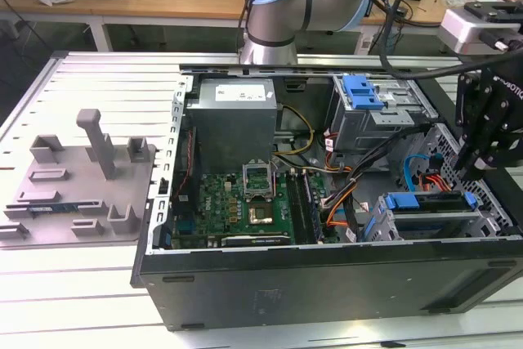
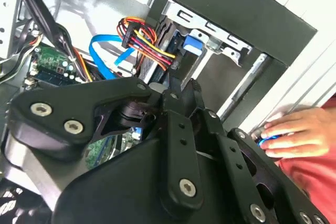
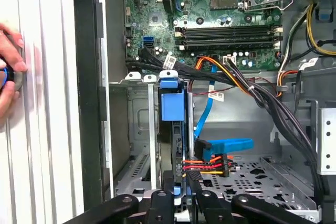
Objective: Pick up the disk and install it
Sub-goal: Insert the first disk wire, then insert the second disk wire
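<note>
1. Computer case [image 1: 327, 284]: lies open on the slatted table [image 1: 98, 87]. In the exterior view, the motherboard [image 1: 237, 202] sits at about 8 o'clock inside the case. The grey power supply [image 1: 233, 120] sits at 11 o'clock. A metal drive bay with a blue latch piece [image 1: 362, 91] sits at 1 o'clock.

2. The disk [image 1: 425, 202]: stands on edge in the drive cage [image 1: 482, 218] at about 4 o'clock in the case, with its blue carrier bracket uppermost. In the first wrist view the disk appears as a thin slab between the cage walls. A red, yellow and black power lead [image 3: 207, 166] meets the slab just beside the fingertips. A flat blue data cable [image 3: 223, 144] lies near it on the cage floor.

3. Gripper [image 1: 472, 171]: hangs over the end of the disk nearest the case wall. The jaws are drawn to a narrow gap. In both wrist views the fingers [image 3: 202, 198] are close beside the end of the disk, and do not appear to clamp it.

4. Outside the case: a person's hand [image 3: 9, 72] rests on the table beside the case wall, fingers around a small blue object. A grey fixture plate [image 1: 82, 177] lies at 9 o'clock from the case, well apart from the gripper.
</note>
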### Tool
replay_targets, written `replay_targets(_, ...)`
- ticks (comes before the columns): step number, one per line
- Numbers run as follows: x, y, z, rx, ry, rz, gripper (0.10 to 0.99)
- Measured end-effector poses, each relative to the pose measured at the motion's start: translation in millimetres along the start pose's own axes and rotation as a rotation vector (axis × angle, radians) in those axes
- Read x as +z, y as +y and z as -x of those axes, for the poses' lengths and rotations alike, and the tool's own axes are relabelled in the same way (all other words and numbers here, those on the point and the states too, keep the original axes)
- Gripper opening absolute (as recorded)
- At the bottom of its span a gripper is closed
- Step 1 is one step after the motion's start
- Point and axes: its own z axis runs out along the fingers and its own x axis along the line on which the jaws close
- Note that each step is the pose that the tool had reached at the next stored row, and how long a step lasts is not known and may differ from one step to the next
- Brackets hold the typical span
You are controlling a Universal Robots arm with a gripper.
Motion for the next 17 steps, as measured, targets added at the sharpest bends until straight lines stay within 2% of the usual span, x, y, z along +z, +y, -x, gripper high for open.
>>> replay_targets(15,-0.2,-0.1,0.0,0.0,0.0023,0.0,0.239)
replay_targets(17,-4.1,-0.4,0.1,0.0,0.0023,0.0,0.239)
